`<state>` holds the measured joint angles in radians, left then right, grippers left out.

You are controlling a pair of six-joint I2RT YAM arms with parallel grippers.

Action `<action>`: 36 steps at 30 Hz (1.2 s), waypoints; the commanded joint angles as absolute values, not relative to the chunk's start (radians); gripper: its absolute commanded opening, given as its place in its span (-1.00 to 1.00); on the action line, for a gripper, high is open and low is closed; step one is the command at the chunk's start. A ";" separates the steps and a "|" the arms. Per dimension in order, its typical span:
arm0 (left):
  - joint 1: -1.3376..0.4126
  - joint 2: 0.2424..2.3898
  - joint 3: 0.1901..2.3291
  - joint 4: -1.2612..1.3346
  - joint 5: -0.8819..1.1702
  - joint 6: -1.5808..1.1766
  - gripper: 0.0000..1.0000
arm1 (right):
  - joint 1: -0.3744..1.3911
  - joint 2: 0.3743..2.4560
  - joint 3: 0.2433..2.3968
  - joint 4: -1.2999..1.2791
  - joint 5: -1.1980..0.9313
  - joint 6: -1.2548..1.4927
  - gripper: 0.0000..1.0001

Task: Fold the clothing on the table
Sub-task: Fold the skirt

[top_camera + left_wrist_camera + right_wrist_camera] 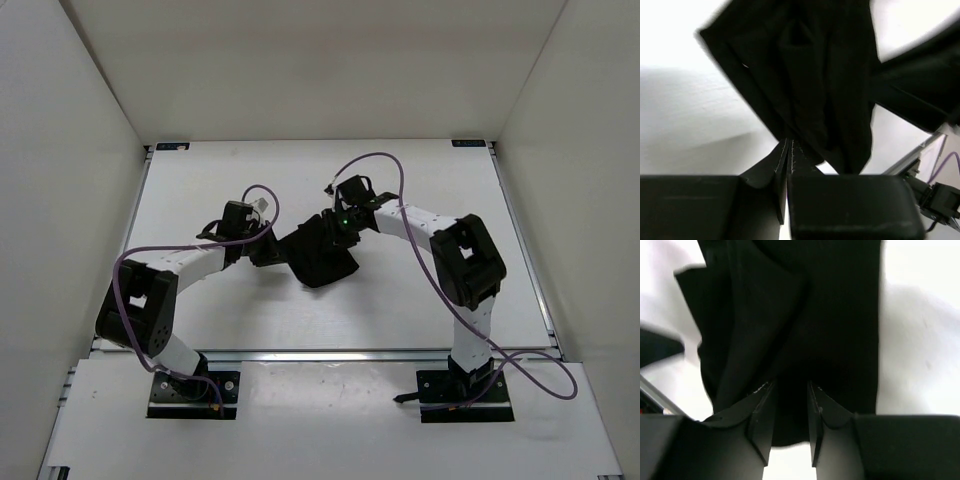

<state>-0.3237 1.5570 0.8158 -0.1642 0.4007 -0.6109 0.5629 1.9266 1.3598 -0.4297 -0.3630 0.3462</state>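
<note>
The black clothing (pixel 320 258) lies bunched in the middle of the white table (pixel 430 180), between both grippers. My left gripper (pixel 266 248) sits at its left side. In the left wrist view its jaws (pixel 789 145) are pressed almost together on an edge of the clothing (pixel 815 85), which spreads away in folds. My right gripper (pixel 340 228) is at the upper right of the heap. In the right wrist view its fingers (pixel 762 395) stand a little apart with nothing gripped between them, the clothing (pixel 790 410) lying beneath.
White enclosure walls (pixel 80 130) close in the table on the left, back and right. Metal rails (pixel 520 240) run along the table's edges. Purple cables (pixel 380 160) loop above both arms. The arm bases (pixel 195 390) stand at the near edge.
</note>
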 commanded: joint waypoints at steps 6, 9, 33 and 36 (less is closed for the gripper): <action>-0.344 1.480 0.775 -0.164 0.388 -0.630 -0.74 | 0.583 2.083 1.609 -0.410 -0.419 0.308 -0.46; -0.327 1.488 0.762 -0.155 0.399 -0.637 -0.71 | 0.606 2.094 1.650 -0.399 -0.436 0.319 -0.45; -0.249 1.362 0.804 -0.270 0.359 -0.519 0.06 | 0.562 1.953 1.707 -0.462 -0.414 0.316 -0.27; -0.285 1.267 0.834 -0.269 0.261 -0.459 0.15 | 0.485 1.866 1.648 -0.494 -0.344 0.310 -0.30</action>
